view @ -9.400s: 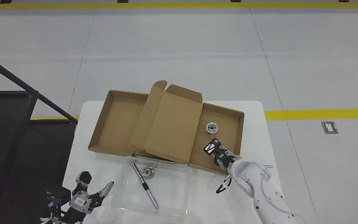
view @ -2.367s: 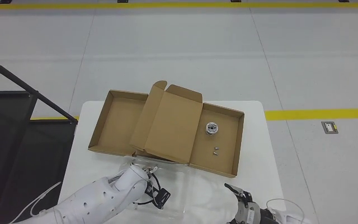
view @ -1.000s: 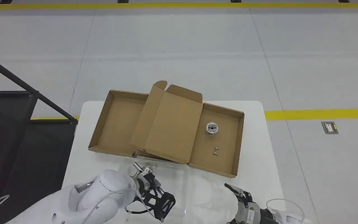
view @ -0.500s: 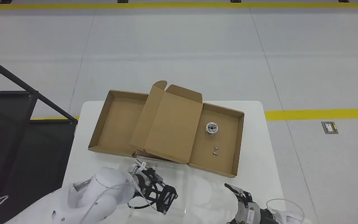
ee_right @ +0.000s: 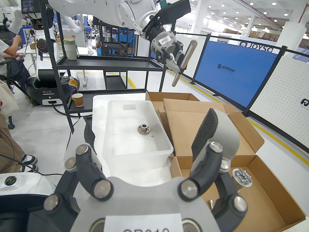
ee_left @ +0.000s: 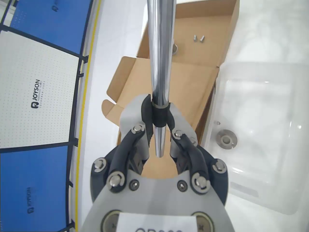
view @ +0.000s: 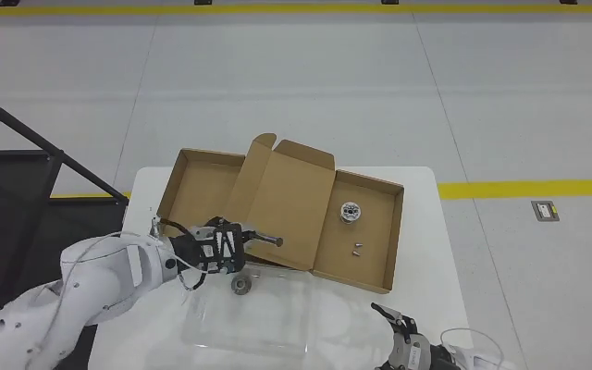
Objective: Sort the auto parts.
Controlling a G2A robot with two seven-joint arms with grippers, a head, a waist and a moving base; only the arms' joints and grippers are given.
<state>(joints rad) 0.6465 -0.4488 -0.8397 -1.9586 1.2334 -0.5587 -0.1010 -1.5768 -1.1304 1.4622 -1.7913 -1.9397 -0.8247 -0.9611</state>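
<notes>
- Left gripper (ee_left: 159, 121): clamped on a polished steel rod (ee_left: 158, 49), gripping it near one end. It holds the rod in the air over the near edge of the cardboard box. The rod's long free end points toward the box's right compartment.
- Right gripper (ee_right: 150, 129): fingers spread wide, holding nothing. It sits well above the table by the table's near edge, toward the right corner.
- Cardboard box (view: 199, 199): open, with flaps folded up over its middle. It lies across the far half of the white table (view: 430, 277).
- Round machined part (view: 349, 211): lies flat in the box's right compartment, toward the far wall.
- Two small screws (view: 357, 247): side by side in the same compartment, nearer the table's near edge and apart from the round part.
- Clear plastic bin (ee_right: 137, 155): stands along the table's near edge, just beside the box.
- Flanged hub (view: 240, 284): rests on the bin's floor, close to the wall on the box side.
</notes>
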